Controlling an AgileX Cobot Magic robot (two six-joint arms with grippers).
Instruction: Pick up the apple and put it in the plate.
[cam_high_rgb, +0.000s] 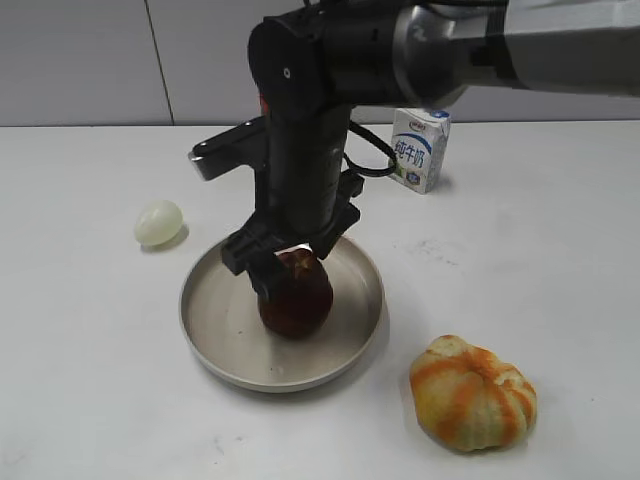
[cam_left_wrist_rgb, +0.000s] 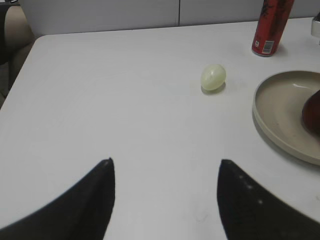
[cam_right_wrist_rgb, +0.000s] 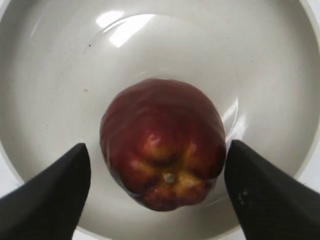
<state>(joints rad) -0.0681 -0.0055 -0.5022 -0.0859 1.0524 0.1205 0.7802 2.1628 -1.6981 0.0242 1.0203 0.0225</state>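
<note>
The dark red glossy apple (cam_high_rgb: 297, 295) sits on the floor of the round beige plate (cam_high_rgb: 215, 310), left of the table's centre. My right gripper (cam_high_rgb: 288, 262) reaches down over it. In the right wrist view the apple (cam_right_wrist_rgb: 162, 165) lies between the fingers of the right gripper (cam_right_wrist_rgb: 156, 147), with small gaps on both sides and the plate (cam_right_wrist_rgb: 60, 90) beneath. The gripper is open. My left gripper (cam_left_wrist_rgb: 166, 162) is open and empty above bare table. Its view shows the plate (cam_left_wrist_rgb: 280, 105) and an edge of the apple (cam_left_wrist_rgb: 312, 112) at the right.
A small pale egg-shaped object (cam_high_rgb: 158, 222) lies left of the plate and also shows in the left wrist view (cam_left_wrist_rgb: 213, 77). An orange ribbed pumpkin-like fruit (cam_high_rgb: 472, 392) sits front right. A milk carton (cam_high_rgb: 419, 148) stands behind. A red can (cam_left_wrist_rgb: 270, 27) stands at the back.
</note>
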